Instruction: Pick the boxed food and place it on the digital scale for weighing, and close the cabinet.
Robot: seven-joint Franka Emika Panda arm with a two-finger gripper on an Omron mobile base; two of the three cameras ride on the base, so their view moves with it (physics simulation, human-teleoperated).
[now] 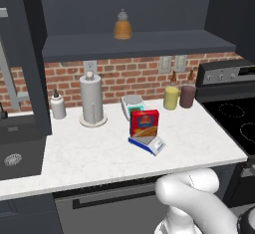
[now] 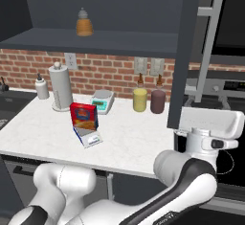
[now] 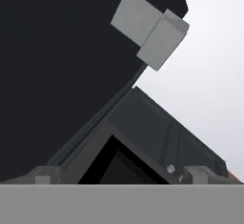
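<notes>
The red boxed food stands upright on the blue digital scale at mid counter. Above it the dark cabinet is open, with its left door and right door swung out. My hand sits low at the right, just beside the right door's lower edge and under its silver handle. In the hand view my gripper is open with nothing between the tips, and it faces the dark door and a grey handle end.
An amber bottle stands on the cabinet shelf. A white scale, paper towel holder, white bottle, yellow canister and dark canister line the brick wall. The stove is right, the sink left.
</notes>
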